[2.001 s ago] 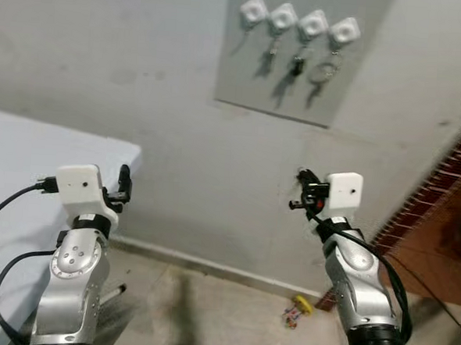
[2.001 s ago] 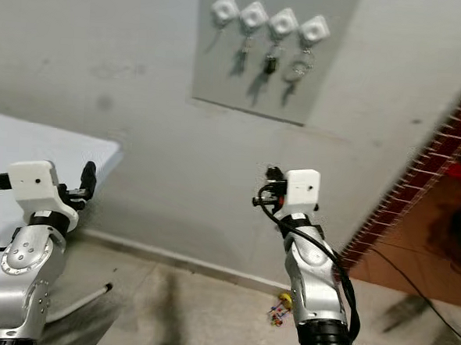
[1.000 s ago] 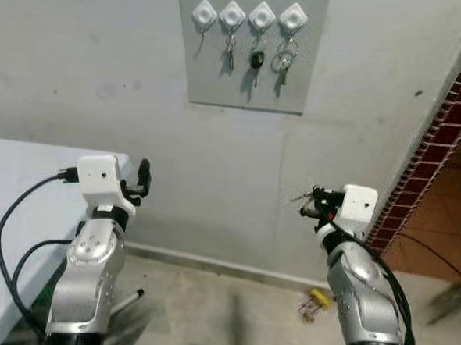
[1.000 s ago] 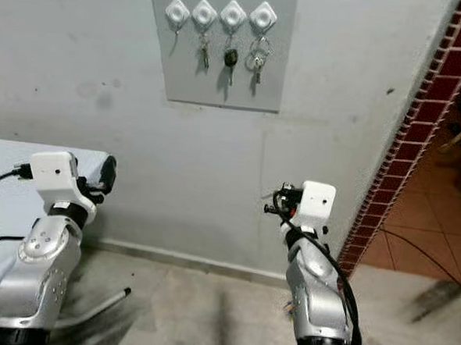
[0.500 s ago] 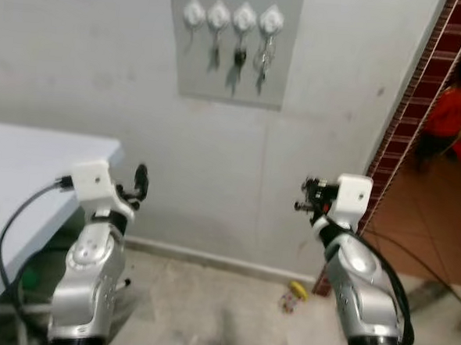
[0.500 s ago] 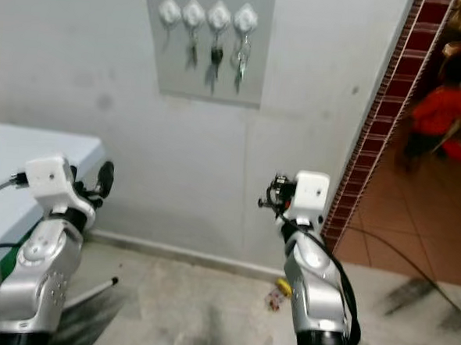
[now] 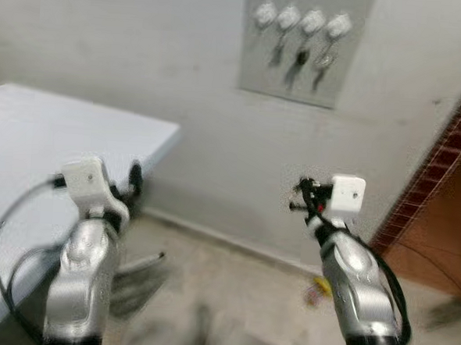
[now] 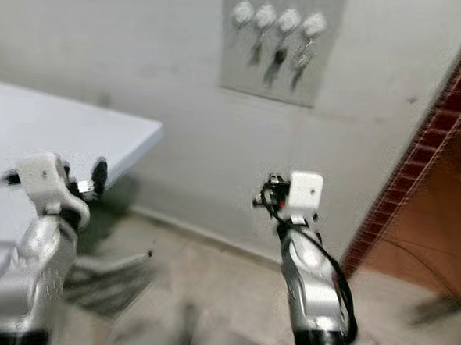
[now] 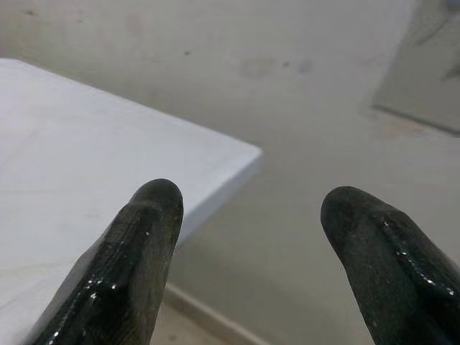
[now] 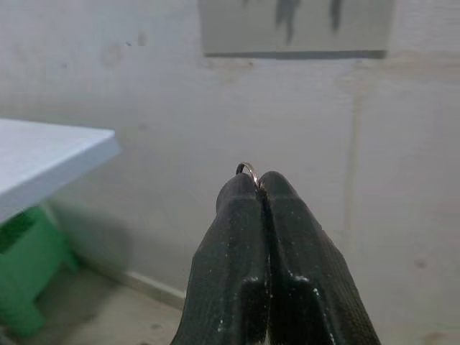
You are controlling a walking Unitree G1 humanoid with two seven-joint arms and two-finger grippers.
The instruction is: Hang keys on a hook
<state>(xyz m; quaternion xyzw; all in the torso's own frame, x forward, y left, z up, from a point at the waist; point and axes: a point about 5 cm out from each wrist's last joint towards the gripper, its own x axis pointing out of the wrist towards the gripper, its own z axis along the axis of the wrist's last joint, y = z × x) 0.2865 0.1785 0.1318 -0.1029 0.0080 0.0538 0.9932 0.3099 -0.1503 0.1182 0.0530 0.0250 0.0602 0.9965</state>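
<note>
Keys on a thin metal ring (image 10: 249, 169) are pinched in the right gripper (image 10: 260, 188), whose two black fingers are pressed together with only a small arc of the ring showing past the tips; the rest of the bunch is too blurred and small to make out, so its long axis cannot be told. In the head views the right gripper (image 7: 303, 194) is held out in front of the robot, pointing toward the pale grey plastered wall (image 7: 143, 65), well below and well apart from the grey rectangular wall panel (image 7: 299, 79) that carries four white diamond-shaped hooks (image 7: 301, 20) in a row. Dark keys already hang from these hooks, though blur hides which hooks are taken. Open wall lies between the gripper and the panel. On the robot's left, a white table (image 7: 52, 138) juts out, its corner edge near the wall, with a green plastic stool (image 10: 25, 269) under it. On the right, a red brick edge (image 7: 442, 162) borders the wall. A small yellow object (image 7: 318, 287) lies on the floor near the skirting. The left gripper (image 9: 248, 215) is raised beside the table corner with its fingers spread wide apart, nothing between them. Both head views are smeared by motion.
</note>
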